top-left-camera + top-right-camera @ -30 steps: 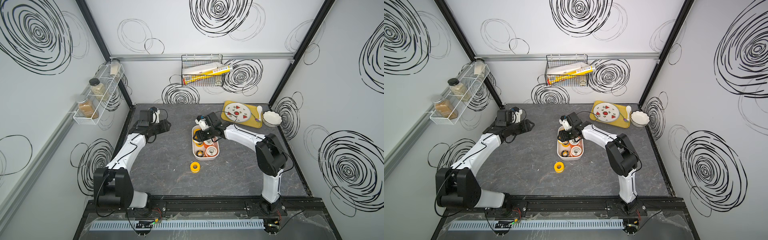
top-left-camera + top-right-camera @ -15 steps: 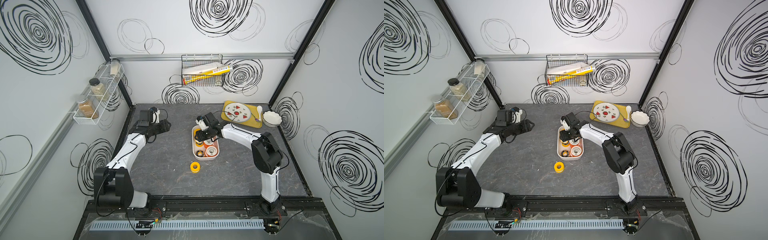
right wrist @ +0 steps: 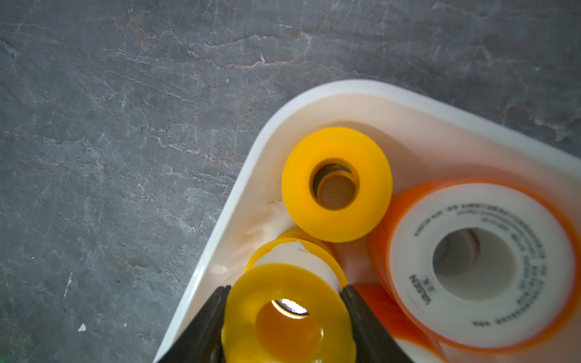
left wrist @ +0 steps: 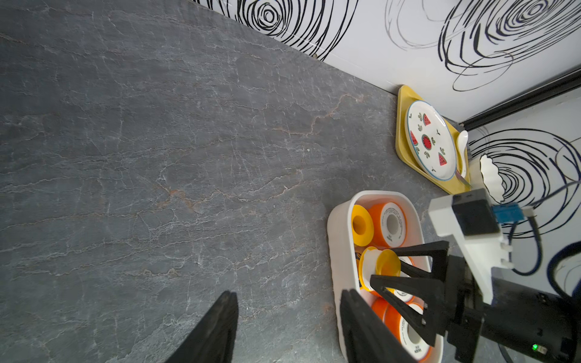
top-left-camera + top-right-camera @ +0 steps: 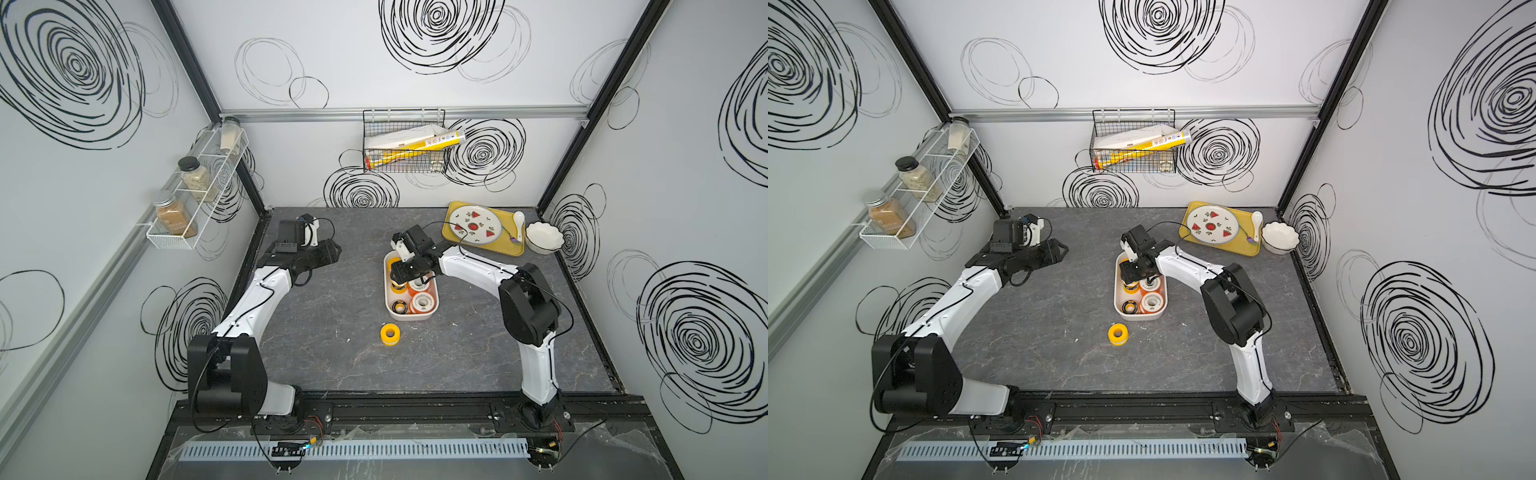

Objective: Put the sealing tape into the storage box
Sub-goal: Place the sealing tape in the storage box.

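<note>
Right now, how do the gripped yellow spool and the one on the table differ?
The gripped spool is clamped in the right gripper; the loose spool lies flat, untouched. The gripped spool is over the storage box; the loose spool sits outside it. Both are yellow with centre holes.

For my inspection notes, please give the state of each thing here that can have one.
right gripper, shut on a yellow spool over the storage box.
left gripper, open and empty.
storage box, open-topped, partly filled with spools.
loose yellow spool, lying flat on the table, outside the box.
spice jars, lids on.
</note>
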